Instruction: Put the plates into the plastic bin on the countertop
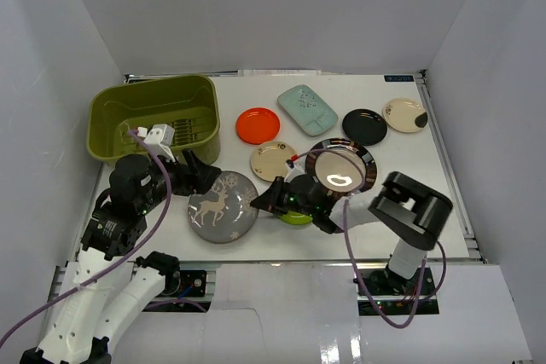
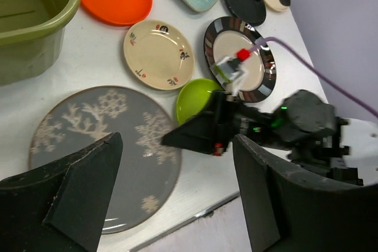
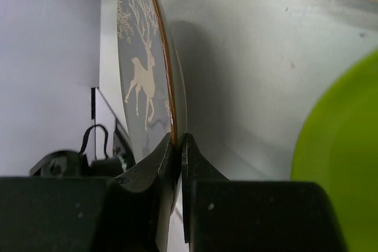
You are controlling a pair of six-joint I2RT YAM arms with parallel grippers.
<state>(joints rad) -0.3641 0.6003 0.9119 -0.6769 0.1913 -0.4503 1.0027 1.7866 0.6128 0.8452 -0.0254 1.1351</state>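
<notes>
The grey deer plate, near the bench's near edge, was pinched at its right rim by the right tool, the left tool held wide above it, nearer the plastic bin at the far-left corner.

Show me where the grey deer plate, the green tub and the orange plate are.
grey deer plate point(image 1: 220, 209): top view, its patterned centre.
green tub point(image 1: 107, 119): top view, its left inner wall.
orange plate point(image 1: 258, 125): top view, its centre.
</notes>
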